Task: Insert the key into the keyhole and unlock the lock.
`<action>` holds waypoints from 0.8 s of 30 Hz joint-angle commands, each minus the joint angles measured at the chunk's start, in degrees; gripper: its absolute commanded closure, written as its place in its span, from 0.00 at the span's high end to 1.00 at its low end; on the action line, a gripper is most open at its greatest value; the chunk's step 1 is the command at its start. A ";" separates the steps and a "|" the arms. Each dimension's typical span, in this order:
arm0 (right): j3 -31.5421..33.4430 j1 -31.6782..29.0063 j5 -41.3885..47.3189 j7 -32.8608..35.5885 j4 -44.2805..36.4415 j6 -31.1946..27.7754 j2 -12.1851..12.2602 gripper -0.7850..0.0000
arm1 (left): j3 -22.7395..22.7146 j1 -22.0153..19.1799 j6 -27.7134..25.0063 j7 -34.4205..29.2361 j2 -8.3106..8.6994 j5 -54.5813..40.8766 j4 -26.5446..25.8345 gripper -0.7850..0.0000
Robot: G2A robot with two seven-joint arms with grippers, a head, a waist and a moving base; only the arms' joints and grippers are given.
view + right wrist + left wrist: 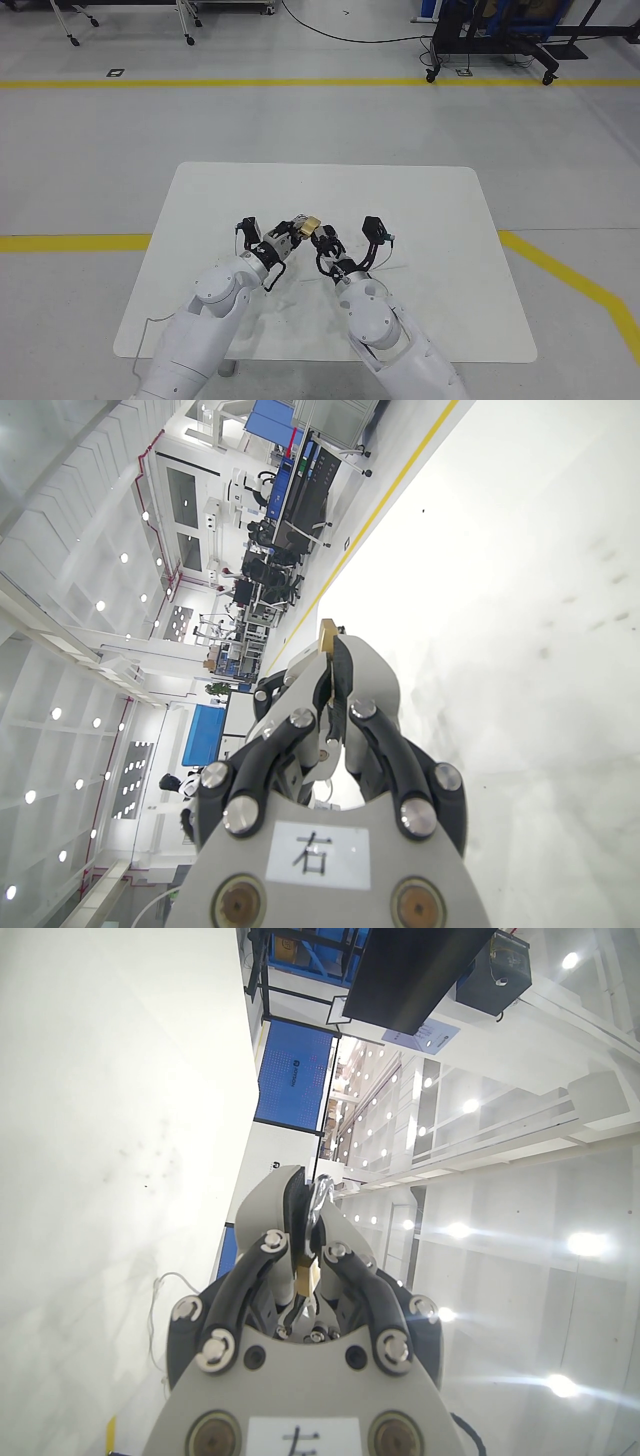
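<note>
Step in hand: starting to let go of the inserted key, with both items held above the middle of the surface (420, 200) and gripper tips nearly meeting; I judge the key already in the keyhole. My left end effector (312, 1193) is clamped on what I take for the lock (305, 1278), silvery shackle at the tips; my right end effector (327, 650) is clamped on a thin brass piece, likely the key (327, 632). Next: open the right gripper, back off leaving the key in the lock, then close again.

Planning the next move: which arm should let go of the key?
Right, likely: the right gripper pinches what looks like the brass key, while the left gripper clamps the lock.
</note>
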 commanded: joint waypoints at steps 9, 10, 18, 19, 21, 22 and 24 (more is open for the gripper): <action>1.61 -1.72 1.78 1.19 -1.21 -4.75 0.14 1.00 | -0.65 0.11 -2.30 1.65 -0.12 0.14 -0.33 0.00; 2.12 -2.17 2.66 1.81 -1.58 -6.31 0.23 1.00 | -0.74 0.14 -3.24 1.80 -0.12 0.59 -0.49 0.00; 3.03 -2.90 3.92 2.75 -1.96 -8.30 0.40 1.00 | -1.70 1.06 -13.75 4.77 0.01 7.23 -1.70 0.00; 3.03 -2.90 3.92 2.75 -1.96 -8.30 0.40 1.00 | -1.85 1.16 -16.49 6.25 0.07 10.28 -1.95 0.00; 3.03 -2.90 3.92 2.75 -1.96 -8.30 0.40 1.00 | -1.44 1.88 -21.17 8.97 0.06 15.40 -2.09 0.00; 3.07 -3.12 5.01 3.57 -2.11 -9.12 0.40 1.00 | -1.13 2.21 -22.12 9.45 -0.05 15.34 -2.18 0.00; 3.97 -3.37 7.55 5.84 -2.07 -12.13 0.53 1.00 | -0.88 2.38 -23.23 9.31 -0.13 15.32 -2.22 0.00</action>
